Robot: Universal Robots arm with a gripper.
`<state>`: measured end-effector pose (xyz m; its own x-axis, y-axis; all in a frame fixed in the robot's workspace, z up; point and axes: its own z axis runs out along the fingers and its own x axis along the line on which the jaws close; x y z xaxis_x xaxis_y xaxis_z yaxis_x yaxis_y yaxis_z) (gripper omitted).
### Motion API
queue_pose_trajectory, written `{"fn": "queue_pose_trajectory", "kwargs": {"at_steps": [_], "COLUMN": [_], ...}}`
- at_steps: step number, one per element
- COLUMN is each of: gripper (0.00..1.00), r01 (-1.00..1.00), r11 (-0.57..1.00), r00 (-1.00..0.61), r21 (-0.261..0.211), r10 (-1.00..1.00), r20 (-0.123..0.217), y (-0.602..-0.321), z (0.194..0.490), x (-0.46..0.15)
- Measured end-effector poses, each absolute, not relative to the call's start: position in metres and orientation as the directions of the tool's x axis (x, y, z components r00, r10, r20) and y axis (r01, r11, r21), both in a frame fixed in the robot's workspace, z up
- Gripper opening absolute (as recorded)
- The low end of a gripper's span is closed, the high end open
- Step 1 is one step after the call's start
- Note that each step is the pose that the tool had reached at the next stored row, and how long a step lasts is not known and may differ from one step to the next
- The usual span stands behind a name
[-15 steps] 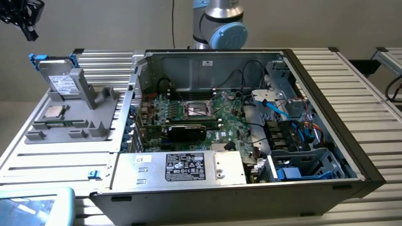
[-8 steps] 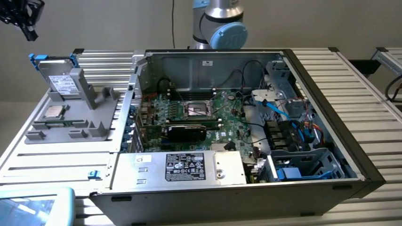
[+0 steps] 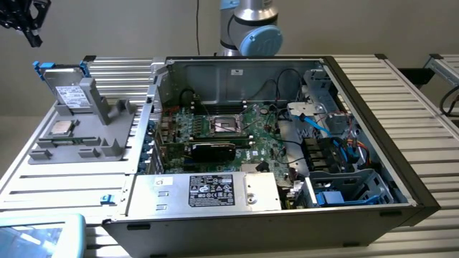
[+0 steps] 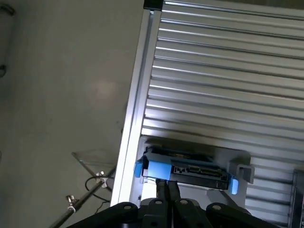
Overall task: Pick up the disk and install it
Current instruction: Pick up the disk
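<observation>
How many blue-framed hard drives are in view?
1: the disk stands in the grey fixture at the exterior view's left, beside the computer case. The drive cage may hide more.

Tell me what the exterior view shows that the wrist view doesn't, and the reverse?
Exterior view: the open computer case, its motherboard, the robot arm's base and a small silver chip on the grey holder. Wrist view: the connector edge of the disk, and a thin metal rod beside the table. Shared: the disk in its blue carrier, standing in the holder on the ribbed table, and the shut jaws, apart from the disk.
</observation>
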<state>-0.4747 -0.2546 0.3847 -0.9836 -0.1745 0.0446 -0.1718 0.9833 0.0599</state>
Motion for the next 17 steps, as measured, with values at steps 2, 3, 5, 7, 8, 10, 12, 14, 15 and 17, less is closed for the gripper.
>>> {"fn": "queue_pose_trajectory", "kwargs": {"at_steps": [2, 3, 5, 7, 8, 10, 12, 14, 15, 17], "gripper": [0.11, 0.11, 0.11, 0.11, 0.11, 0.11, 0.11, 0.11, 0.11, 0.11], "r01": [-0.207, -0.225, -0.261, -0.296, -0.314, -0.348, -0.382, -0.415, -0.431, -0.465], "r11": [0.976, 0.973, 0.963, 0.953, 0.948, 0.936, 0.923, 0.908, 0.901, 0.884], "r00": [-0.977, -0.973, -0.964, -0.954, -0.948, -0.936, -0.923, -0.909, -0.901, -0.885], "r21": [0.059, 0.059, 0.058, 0.056, 0.056, 0.055, 0.054, 0.053, 0.053, 0.051], "r10": [-0.210, -0.227, -0.264, -0.298, -0.315, -0.350, -0.383, -0.416, -0.433, -0.466], "r20": [0.042, 0.041, 0.037, 0.031, 0.029, 0.027, 0.024, 0.022, 0.021, 0.019], "y": [-0.2546, -0.2546, -0.2546, -0.2546, -0.2546, -0.2546, -0.2546, -0.2546, -0.2546, -0.2546], "z": [0.3846, 0.3845, 0.3846, 0.3846, 0.3845, 0.3845, 0.3845, 0.3845, 0.3845, 0.3845], "x": [-0.4747, -0.4747, -0.4747, -0.4746, -0.4746, -0.4747, -0.4747, -0.4747, -0.4747, -0.4747]}}
